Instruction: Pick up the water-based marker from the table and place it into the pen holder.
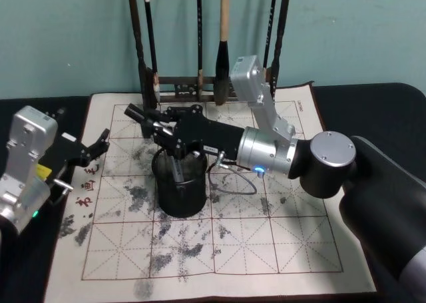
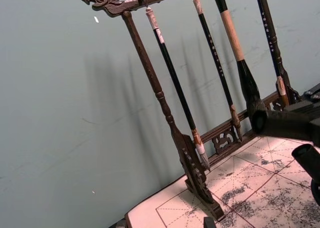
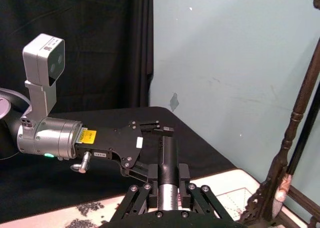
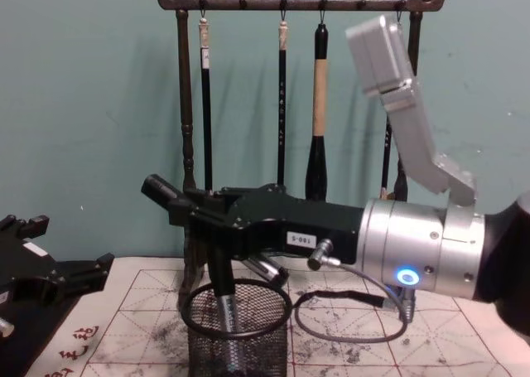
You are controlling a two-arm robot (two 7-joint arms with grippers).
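The pen holder (image 1: 180,200) (image 4: 240,344), a black wire-mesh cup, stands on the left half of the mat. My right gripper (image 1: 154,126) (image 3: 167,170) reaches in level from the right and sits just above the cup. It is shut on the water-based marker (image 4: 217,269) (image 3: 167,153), which has a black upper part and a silver lower part. The marker is tilted well over above the cup, and another marker is inside the cup, seen through the mesh. My left gripper (image 1: 93,146) (image 4: 58,253) rests open and empty at the mat's left edge.
A tall dark wooden brush rack (image 1: 200,83) (image 2: 170,123) with several hanging brushes stands at the back of the ink-stained gridded mat (image 1: 266,236). The black table (image 1: 373,96) extends past the mat on both sides. A grey cable loops under my right wrist (image 1: 233,183).
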